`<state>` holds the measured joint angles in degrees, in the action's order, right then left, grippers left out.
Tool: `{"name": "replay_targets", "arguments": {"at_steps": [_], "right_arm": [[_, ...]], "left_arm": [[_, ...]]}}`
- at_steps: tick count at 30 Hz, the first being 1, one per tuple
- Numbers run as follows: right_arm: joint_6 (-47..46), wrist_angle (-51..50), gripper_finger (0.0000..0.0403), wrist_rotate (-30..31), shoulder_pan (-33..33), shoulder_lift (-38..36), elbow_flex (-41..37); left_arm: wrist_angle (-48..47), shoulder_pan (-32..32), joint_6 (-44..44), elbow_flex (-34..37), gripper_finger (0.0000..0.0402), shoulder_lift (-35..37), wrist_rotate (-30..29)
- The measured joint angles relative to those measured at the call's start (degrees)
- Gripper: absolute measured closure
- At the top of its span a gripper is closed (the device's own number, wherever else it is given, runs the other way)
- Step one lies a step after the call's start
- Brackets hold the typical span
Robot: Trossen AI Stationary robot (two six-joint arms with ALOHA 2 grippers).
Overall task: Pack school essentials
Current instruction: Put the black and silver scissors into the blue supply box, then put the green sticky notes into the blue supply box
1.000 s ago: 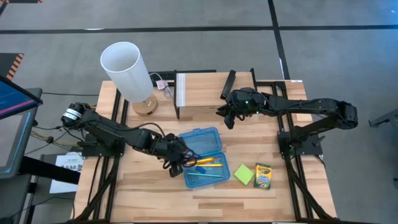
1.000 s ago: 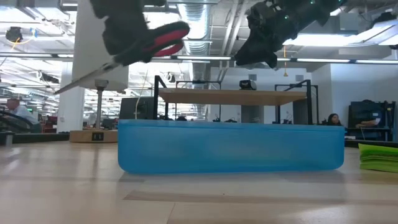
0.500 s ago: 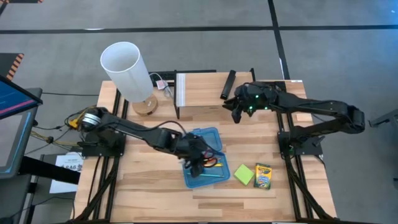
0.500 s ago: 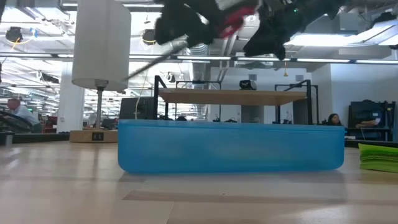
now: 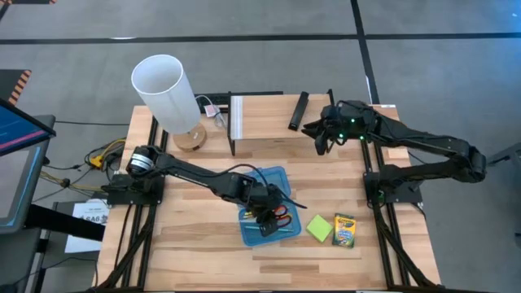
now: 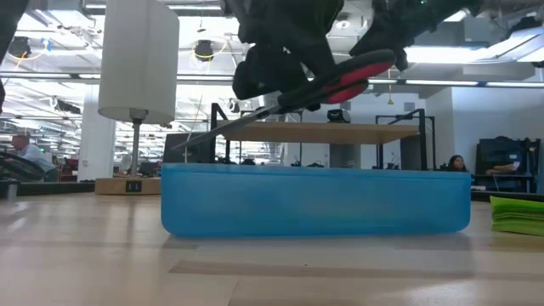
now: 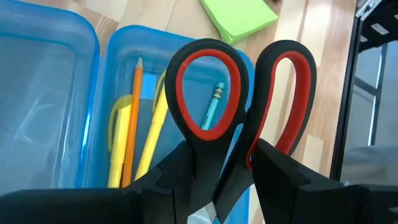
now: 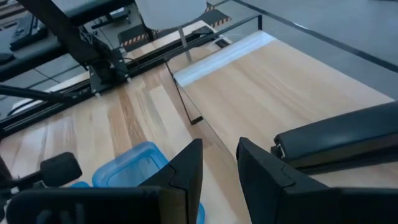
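My left gripper hangs over the open blue box, shut on the red-handled scissors. In the low view the scissors slant above the box, handles toward the table's right. Inside the box lie two yellow pens, an orange pencil and a teal pencil. A green sticky-note pad and a crayon box lie flat on the table right of the box. My right gripper hangs open and holds nothing, high at the far right. My left gripper pinches the scissors between its two fingers where the two handle loops run together. The fingers slant down from the table's left. The scissors hang clear above the box, tilted, with the handles higher and the blades lower toward the left.
A tall white cylinder on a wooden foot stands at the far left. A low wooden shelf and a slim black bar lie along the far edge. The box's lid lies folded open on the far side.
My left gripper has carried the scissors toward the table's right, from the box's left edge to above its middle, sinking slightly. The scissors stay clear of the box. My right gripper has drawn back toward the far right and risen.
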<state>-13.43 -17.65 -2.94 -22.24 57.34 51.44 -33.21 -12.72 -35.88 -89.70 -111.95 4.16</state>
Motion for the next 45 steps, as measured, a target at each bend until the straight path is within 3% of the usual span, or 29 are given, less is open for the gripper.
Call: {"name": "replay_targets", "arguments": {"at_steps": [6, 16, 30, 38, 45], "right_arm": [[0.0, 0.1, 0.0282, 0.0, 0.4, 0.0, 0.0], [-0.2, 0.1, 0.0282, 0.2, 0.9, 0.0, 0.0], [0.0, -1.2, 0.0282, 0.2, 1.1, 0.0, 0.0], [0.0, -1.4, 0.0282, 0.2, 1.1, 0.0, 0.0], [-0.5, -1.6, 0.0282, 0.2, 1.2, 0.0, 0.0]], "left_arm": [[-0.2, 0.3, -0.7, 0.0, 0.0277, 0.0, 0.8], [1.4, 0.3, -1.1, 0.0, 0.0217, -0.6, -0.2], [2.0, 2.6, -0.2, 0.1, 0.0215, 0.1, 0.6], [3.3, 2.8, 7.6, 0.1, 0.0214, 7.5, -7.6], [3.2, 2.7, 12.0, 0.1, 0.0214, 11.8, -10.6]]}}
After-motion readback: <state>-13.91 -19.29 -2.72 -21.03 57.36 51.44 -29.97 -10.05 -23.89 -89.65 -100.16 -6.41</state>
